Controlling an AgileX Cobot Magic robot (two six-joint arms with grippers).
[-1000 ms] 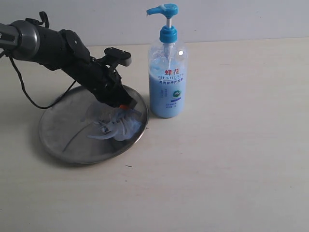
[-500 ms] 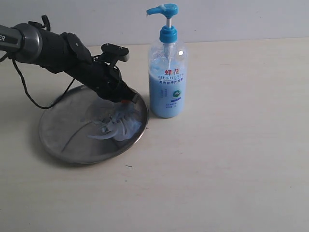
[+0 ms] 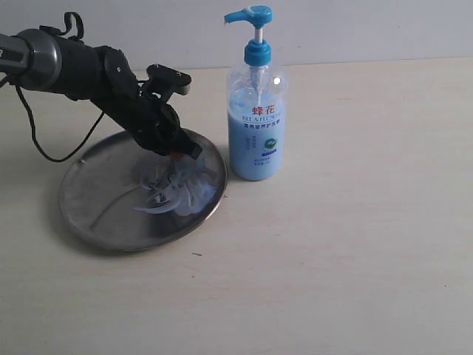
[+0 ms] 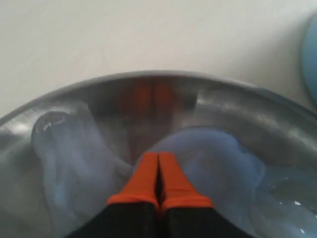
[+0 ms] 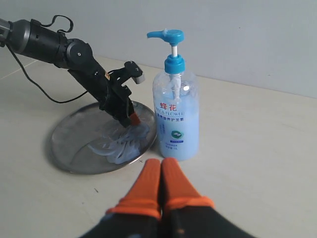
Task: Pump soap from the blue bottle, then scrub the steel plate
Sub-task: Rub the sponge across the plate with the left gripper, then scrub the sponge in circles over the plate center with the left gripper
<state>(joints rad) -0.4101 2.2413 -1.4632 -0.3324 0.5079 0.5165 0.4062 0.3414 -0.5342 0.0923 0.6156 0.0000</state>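
The steel plate (image 3: 100,211) lies on the left of the table, smeared with pale blue soap (image 3: 181,194) on its right half. My left gripper (image 3: 179,156) is shut, its orange tips pressed down into the smears near the plate's far right rim. In the left wrist view the shut left gripper (image 4: 158,156) rests on the soap (image 4: 213,158) inside the plate (image 4: 59,96). The blue bottle (image 3: 256,126) stands upright just right of the plate. My right gripper (image 5: 161,162) is shut and empty, held back from the bottle (image 5: 176,119) and plate (image 5: 69,148); the exterior view does not show it.
A black cable (image 3: 44,144) trails from the left arm across the table behind the plate. A pale wall (image 3: 369,29) runs along the table's far edge. Bare beige tabletop (image 3: 355,244) stretches to the right and front of the bottle.
The left gripper has slid across the plate's soapy right side toward the far rim, its wrist swinging and rising; the smears have shifted. Bottle and plate stay put.
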